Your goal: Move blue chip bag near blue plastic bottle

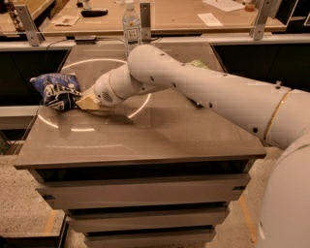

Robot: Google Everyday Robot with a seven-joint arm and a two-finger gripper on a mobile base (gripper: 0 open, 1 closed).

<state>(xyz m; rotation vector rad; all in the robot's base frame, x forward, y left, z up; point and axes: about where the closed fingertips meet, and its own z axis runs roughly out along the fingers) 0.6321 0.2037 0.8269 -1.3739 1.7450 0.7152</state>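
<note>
The blue chip bag point(55, 89) is a crumpled dark blue foil bag with white marks, lying near the table's left edge. My gripper point(86, 102) is at the bag's right side, low over the table and touching the bag. The blue plastic bottle point(131, 26), clear with a white cap and white label, stands upright at the table's far edge, behind my arm and well away from the bag.
The grey table point(145, 140) has drawers below. My white arm point(203, 92) crosses it from the right. A bit of a green chip bag point(198, 63) peeks from behind the arm. A wooden desk point(169, 14) with papers stands behind.
</note>
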